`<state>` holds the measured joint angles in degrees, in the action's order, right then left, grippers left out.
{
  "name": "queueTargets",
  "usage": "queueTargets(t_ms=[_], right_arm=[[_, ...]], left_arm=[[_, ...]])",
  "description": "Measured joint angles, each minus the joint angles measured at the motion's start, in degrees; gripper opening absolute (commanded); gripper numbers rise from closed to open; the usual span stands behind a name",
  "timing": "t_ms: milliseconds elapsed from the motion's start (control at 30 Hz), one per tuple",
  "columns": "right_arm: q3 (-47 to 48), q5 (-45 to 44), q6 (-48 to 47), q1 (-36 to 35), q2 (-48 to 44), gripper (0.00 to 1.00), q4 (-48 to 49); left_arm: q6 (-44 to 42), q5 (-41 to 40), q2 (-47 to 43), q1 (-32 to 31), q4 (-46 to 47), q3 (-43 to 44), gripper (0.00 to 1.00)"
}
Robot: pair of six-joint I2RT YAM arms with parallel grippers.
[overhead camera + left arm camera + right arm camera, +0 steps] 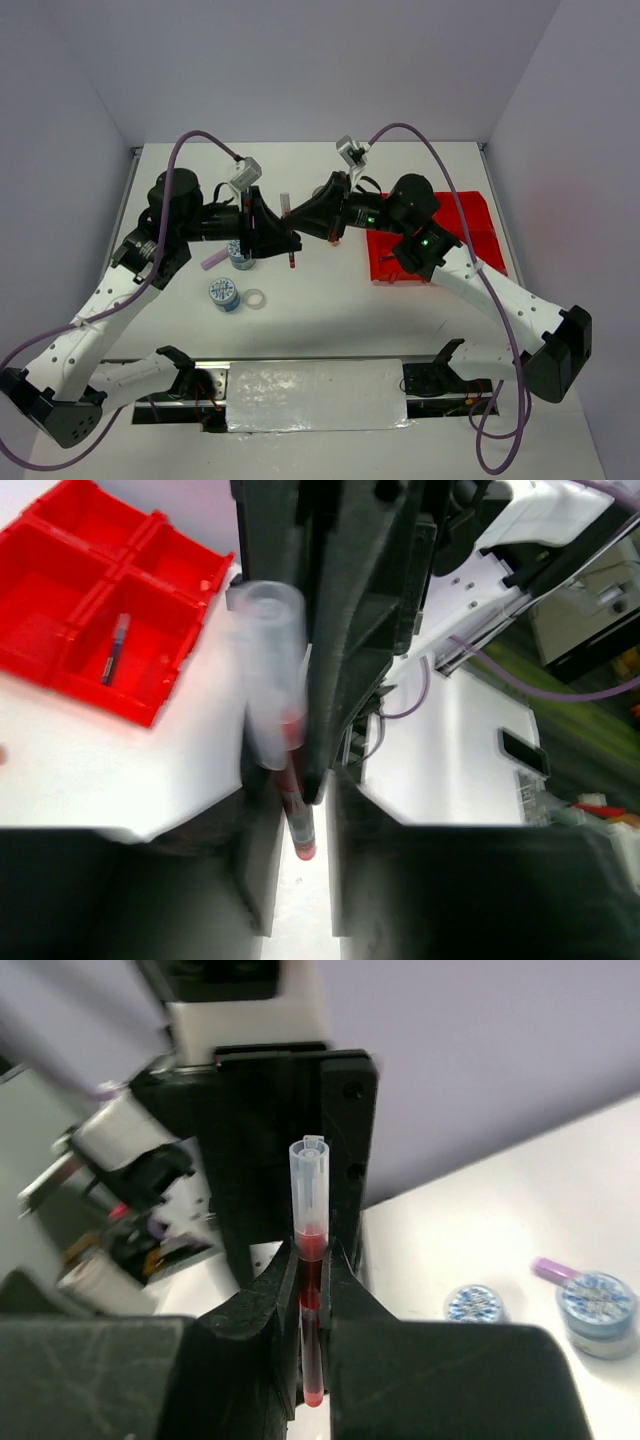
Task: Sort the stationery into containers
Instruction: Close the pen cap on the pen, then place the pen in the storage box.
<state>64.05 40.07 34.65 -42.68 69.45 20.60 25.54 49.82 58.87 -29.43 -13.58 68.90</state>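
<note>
**A:** What did the table hold?

**B:** On the smooth white table (330, 320), a glossy red plastic tray (484, 215) of 4 rectangular cells sat near the right edge. A blue pen (114, 652) lay in 1 cell.

**A:** And the grippers?

**B:** The right gripper (311, 1270) was clamped on a thin red pen (310, 1195) with a clear cap, above mid-table, left of the tray. The left gripper (300, 815) straddled that pen; it was opening, not gripping.

**A:** Smaller things?

**B:** 2 round jars (224, 294), print too small to read, a lilac marker (213, 261) and a clear ring (255, 298) lay on open tabletop at front left.
</note>
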Motion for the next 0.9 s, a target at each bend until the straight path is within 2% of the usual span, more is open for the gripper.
queueTargets(t_ms=[33,67,100,267,500,600,733,900], right_arm=[[-1.0,-1.5,0.3,0.3,-0.3,0.0,0.2],[-2.0,-3.0,0.6,0.7,-0.6,0.0,0.2],[-2.9,-4.5,0.9,1.3,-0.8,0.0,-0.5],[-4.7,-21.0,3.1,5.2,-3.8,0.0,-12.4],[-11.1,-39.3,8.1,16.1,-18.6,0.0,-28.5],[-11.1,-43.5,9.6,18.3,-21.1,0.0,-35.4],[-11.1,-46.2,11.9,20.4,-23.4,0.0,-43.2],[-11.2,-47.0,14.1,23.8,-24.9,0.0,-48.0]], left_arm=[[-0.1,-0.4,0.4,-0.1,-0.1,0.0,0.7],[-0.4,-1.1,0.7,-0.3,-0.3,0.0,0.82],[-0.6,-2.0,0.9,-0.4,-0.2,0.0,0.99],[-1.6,-10.8,4.2,-0.6,-4.2,3.0,0.99],[-1.2,-32.2,9.0,-0.1,-13.2,5.5,0.99],[0.7,-40.3,11.6,3.2,-16.7,7.0,0.99],[4.6,-50.2,18.3,7.8,-21.1,14.0,0.99],[6.2,-58.5,24.1,8.8,-28.0,21.9,0.99]])
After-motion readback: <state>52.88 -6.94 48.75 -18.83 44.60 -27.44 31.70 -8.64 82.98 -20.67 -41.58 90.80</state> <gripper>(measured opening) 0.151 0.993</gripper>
